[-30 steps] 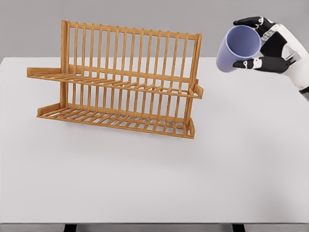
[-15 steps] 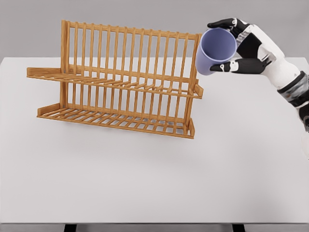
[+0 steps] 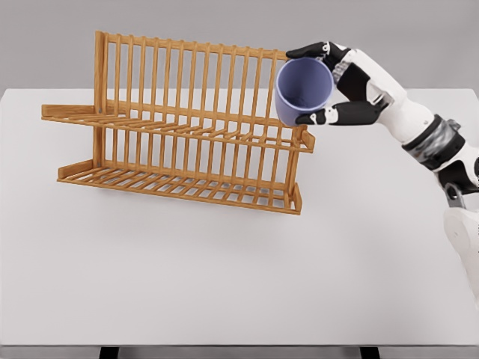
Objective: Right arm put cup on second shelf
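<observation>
Here the right hand (image 3: 334,82) grips a smooth lavender cup (image 3: 302,91), tilted with its round mouth toward the camera, above the right end of the slatted wooden rack's (image 3: 179,127) upper shelf. Bare white table (image 3: 224,277) lies before the rack.

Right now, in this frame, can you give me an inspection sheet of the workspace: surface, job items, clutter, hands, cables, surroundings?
Surface: white table, flat, with the rack standing on its far left part.
Job's things: purple cup, tilted with its opening toward the camera, held in the air at the right end of the wooden two-tier rack, above the upper shelf and not yet set down.
Clutter: nothing seen.
Hands: right hand grasps the cup, fingers over the top and thumb beneath; left hand not in view.
Cables: nothing seen.
Surroundings: plain grey backdrop behind the table; dark table legs show at the bottom edge.
</observation>
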{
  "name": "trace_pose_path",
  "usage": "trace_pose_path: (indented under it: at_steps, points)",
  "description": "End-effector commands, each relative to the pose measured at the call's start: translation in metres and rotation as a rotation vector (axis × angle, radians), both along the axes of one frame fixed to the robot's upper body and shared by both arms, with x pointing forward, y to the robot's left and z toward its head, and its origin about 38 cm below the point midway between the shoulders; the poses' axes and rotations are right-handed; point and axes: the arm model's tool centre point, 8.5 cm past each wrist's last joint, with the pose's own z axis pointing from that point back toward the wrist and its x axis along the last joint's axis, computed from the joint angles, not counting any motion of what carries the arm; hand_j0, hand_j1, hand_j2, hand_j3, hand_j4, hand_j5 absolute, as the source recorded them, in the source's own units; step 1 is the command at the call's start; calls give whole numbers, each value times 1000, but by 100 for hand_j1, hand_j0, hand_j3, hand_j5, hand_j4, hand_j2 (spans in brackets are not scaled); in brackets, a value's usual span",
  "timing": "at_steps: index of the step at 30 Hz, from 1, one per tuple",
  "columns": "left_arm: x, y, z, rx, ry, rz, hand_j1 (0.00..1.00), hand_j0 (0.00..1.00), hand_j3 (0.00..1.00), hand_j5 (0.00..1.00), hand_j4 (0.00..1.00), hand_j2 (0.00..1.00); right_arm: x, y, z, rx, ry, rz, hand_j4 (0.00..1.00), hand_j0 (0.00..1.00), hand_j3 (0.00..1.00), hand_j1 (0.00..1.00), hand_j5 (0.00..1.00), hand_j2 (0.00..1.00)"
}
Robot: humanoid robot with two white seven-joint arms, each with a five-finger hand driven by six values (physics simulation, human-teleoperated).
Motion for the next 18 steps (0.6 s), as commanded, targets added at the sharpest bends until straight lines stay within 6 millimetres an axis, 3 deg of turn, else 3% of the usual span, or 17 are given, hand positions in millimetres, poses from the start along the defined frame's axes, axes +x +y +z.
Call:
trace_pose_path:
  at_steps: [1,11,18]
  points:
    - [0,0,0,0,-1,0,100,100,100,100,100,100,-1,8,-2,-53,-17,-1,68,68,68,68,68,68]
    - [0,0,0,0,1,0,100,100,100,100,100,100,-11,21,5,-62,-101,34,68,68,68,68,68,68]
    - [1,0,0,0,-1,0,100,100,100,100,100,100,-14,28,-1,-109,-128,46,68,68,68,68,68,68]
